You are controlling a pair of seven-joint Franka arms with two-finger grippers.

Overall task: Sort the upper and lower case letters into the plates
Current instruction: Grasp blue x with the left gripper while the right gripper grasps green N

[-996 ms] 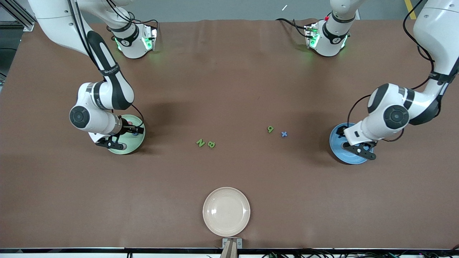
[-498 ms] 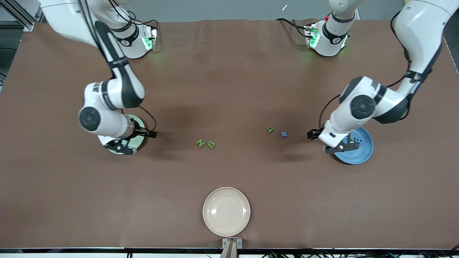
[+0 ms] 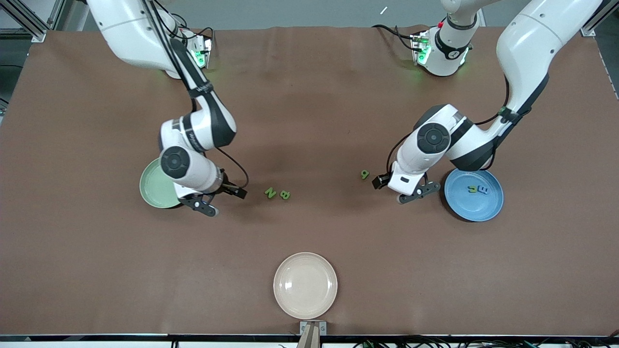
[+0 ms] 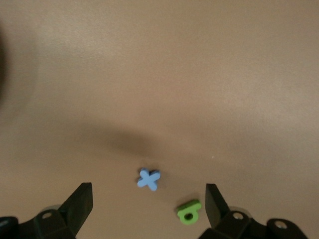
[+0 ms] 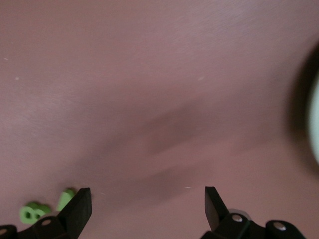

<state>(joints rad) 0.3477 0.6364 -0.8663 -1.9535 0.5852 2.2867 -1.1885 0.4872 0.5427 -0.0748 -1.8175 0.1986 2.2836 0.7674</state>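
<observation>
Robot lab: two arm bases [image 3: 442, 50] bolted to brown-covered table [image 3: 309, 111], cables.

The toy letters themselves are the readable signs. On the brown table near its middle lie a small chunky green N [image 3: 270, 193] and, just beside it, a green B [image 3: 285, 195]. Toward the left arm's end lies a green lowercase g-like letter [image 3: 365, 174], with a small blue x [image 4: 148, 179] near it. In the glossy blue round plate [image 3: 494, 203] lie a green and a blue letter [image 3: 476, 189], too small to read surely
</observation>
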